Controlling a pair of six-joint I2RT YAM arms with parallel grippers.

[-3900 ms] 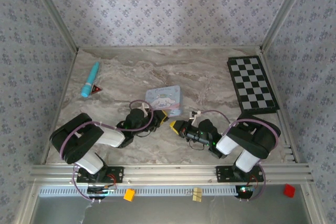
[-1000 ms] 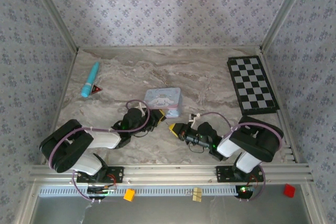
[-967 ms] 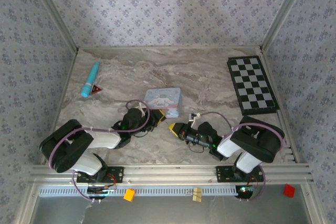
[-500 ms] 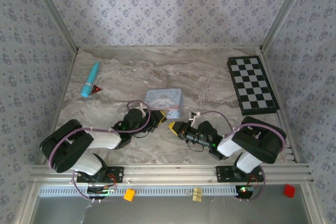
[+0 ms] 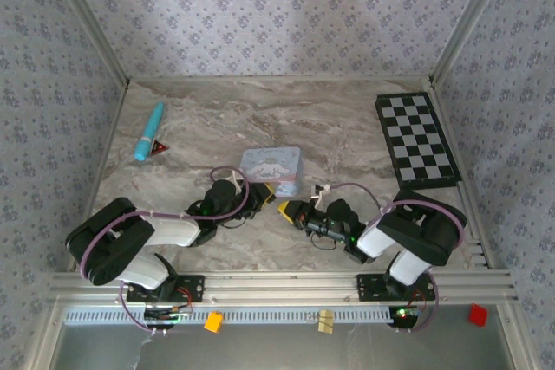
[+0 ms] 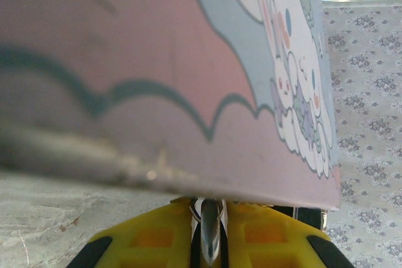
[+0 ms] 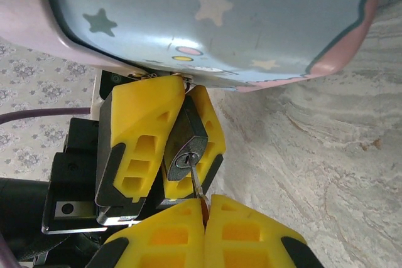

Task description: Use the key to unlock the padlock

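The left end effector (image 5: 262, 194) pinched the padlock (image 7: 186, 144) at the tin's (image 7: 207, 23) 6 o'clock edge, while the right end effector (image 7: 205, 211), pressed together on the key (image 7: 197, 186), touched its keyhole.

Cannot see shackle of padlock (image 7: 186, 145) inside left hand (image 7: 186, 92). Nor head of key (image 7: 196, 183), buried in right hand (image 7: 204, 205)

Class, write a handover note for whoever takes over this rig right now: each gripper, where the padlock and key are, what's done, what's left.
Left gripper: jaws shut on padlock, next to the tin.
Right gripper: jaws shut on key, tip at the keyhole.
Done: both grasped, key lined up.
Left: push key home, turn it, open the lock.
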